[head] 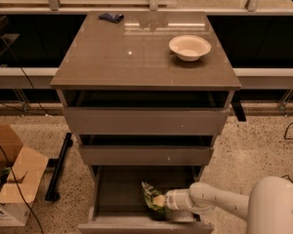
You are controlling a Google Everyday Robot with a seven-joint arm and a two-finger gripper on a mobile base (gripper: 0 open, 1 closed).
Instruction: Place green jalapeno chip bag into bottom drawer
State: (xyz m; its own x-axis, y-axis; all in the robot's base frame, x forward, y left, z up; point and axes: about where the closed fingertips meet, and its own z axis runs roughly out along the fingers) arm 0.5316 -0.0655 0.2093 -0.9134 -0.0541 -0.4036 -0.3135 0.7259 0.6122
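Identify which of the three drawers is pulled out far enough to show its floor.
The bottom drawer: its floor shows, and the gripper is letting go of the green jalapeno chip bag inside it. The top drawer and middle drawer show only fronts.

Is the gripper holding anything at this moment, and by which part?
No: the gripper is letting go of the green jalapeno chip bag, low inside the open bottom drawer.
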